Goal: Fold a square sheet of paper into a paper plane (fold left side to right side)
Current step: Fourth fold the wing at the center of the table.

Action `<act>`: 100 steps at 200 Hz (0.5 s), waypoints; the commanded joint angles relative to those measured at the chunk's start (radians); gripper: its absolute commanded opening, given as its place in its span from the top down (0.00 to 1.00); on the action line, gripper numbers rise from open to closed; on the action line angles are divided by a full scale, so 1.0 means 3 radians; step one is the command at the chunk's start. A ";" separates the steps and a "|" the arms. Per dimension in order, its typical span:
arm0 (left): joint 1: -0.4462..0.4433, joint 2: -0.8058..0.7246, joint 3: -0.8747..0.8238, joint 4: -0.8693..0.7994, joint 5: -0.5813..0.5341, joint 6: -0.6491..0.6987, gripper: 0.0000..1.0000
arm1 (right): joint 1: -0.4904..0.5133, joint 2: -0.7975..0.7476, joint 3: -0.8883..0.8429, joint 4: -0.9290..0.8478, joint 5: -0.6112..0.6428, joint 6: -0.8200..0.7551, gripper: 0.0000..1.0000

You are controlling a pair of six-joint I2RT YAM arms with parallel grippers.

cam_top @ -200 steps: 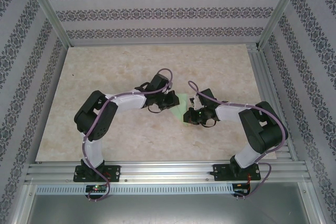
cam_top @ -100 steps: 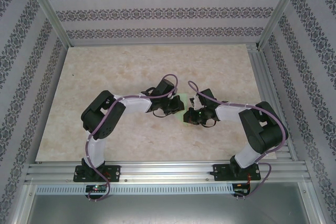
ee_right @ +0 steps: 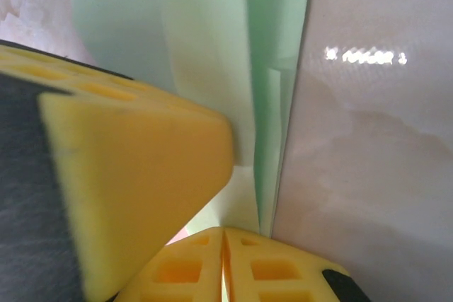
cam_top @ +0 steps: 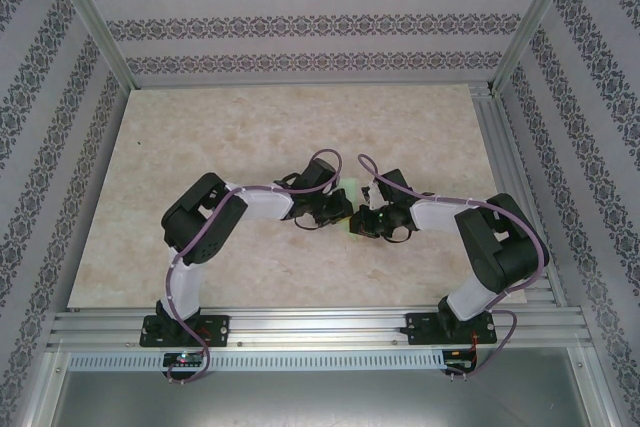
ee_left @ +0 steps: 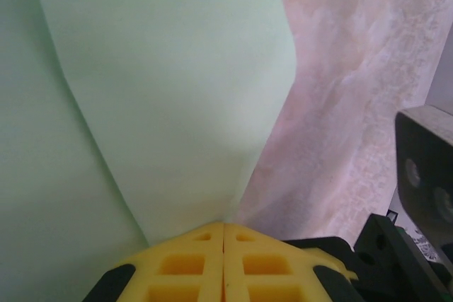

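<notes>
1. The right gripper (ee_right: 224, 235) sits at the bottom edge of the view, its two yellow ribbed pads (ee_right: 272, 270) pressed together with no gap.
2. The square sheet of paper (ee_right: 205, 47) lies flat on the surface (ee_right: 368, 175), folded into overlapping layers, and its lower part meets the pad tips.
3. The paper's straight right edge runs top to bottom beside bare marbled surface.
4. A blurred yellow block (ee_right: 134, 175) with a black side overlaps the paper's left part.

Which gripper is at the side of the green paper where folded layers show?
The right gripper: before its shut fingertips the paper shows narrow stacked strips. Before the left gripper it looks broad and smooth.
</notes>
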 commanded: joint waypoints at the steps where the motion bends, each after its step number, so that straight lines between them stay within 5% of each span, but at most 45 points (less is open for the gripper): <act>1: -0.0075 0.0114 -0.0058 0.0168 0.0007 -0.0090 0.91 | 0.0041 0.0167 -0.0137 -0.0535 0.0426 -0.0034 0.90; 100: -0.0060 0.0181 0.0212 -0.0526 -0.0585 0.0459 0.90 | 0.0077 0.0180 -0.0162 -0.0652 0.0553 -0.0045 0.90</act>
